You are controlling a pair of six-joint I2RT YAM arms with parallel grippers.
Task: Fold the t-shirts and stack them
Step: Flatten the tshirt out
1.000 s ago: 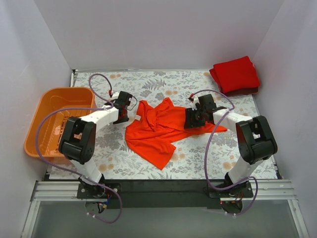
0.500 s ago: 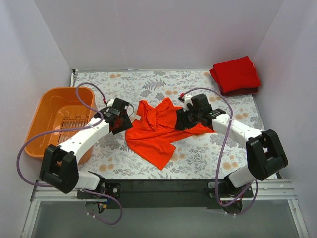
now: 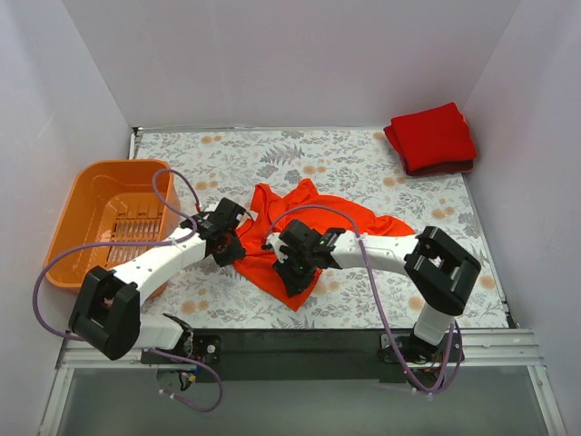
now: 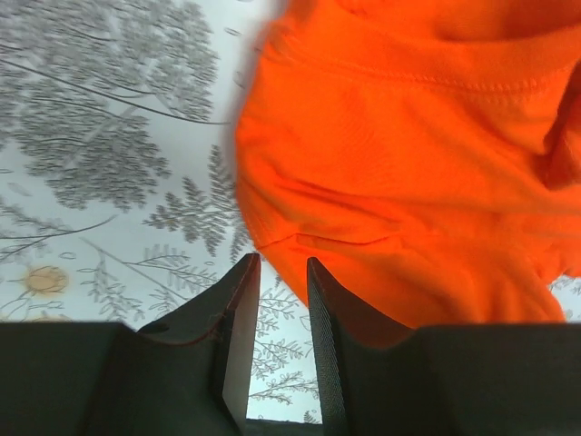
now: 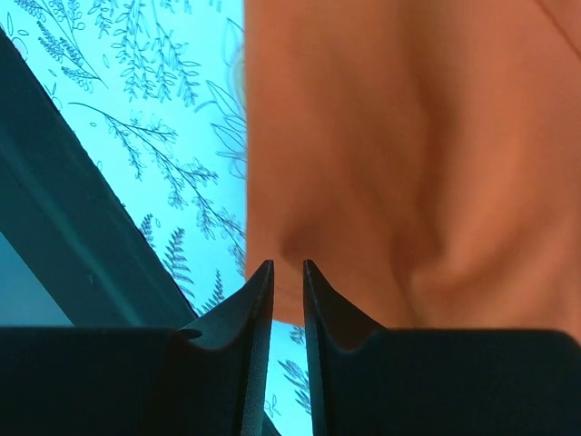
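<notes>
The bright orange-red t-shirt [image 3: 313, 227] lies crumpled in the middle of the floral table. The deeper red t-shirt [image 3: 433, 136] lies folded at the back right corner. My left gripper [image 3: 236, 247] is low at the orange-red shirt's left edge. In the left wrist view it [image 4: 283, 268] is slightly open and empty, with the cloth [image 4: 408, 163] just ahead and to the right. My right gripper [image 3: 286, 261] reaches across over the shirt's front left part. In the right wrist view it [image 5: 288, 268] is narrowly open, holding nothing, with the shirt [image 5: 408, 136] beyond its tips.
The rigid orange plastic basket [image 3: 100, 218] stands at the left edge, close behind the left arm. White walls enclose the back and both sides. The black front edge of the table [image 5: 82, 236] runs near the right gripper.
My right arm has swung from the shirt's right side across to its front left part, uncovering the right sleeve. My left gripper has moved forward along the shirt's left edge.
</notes>
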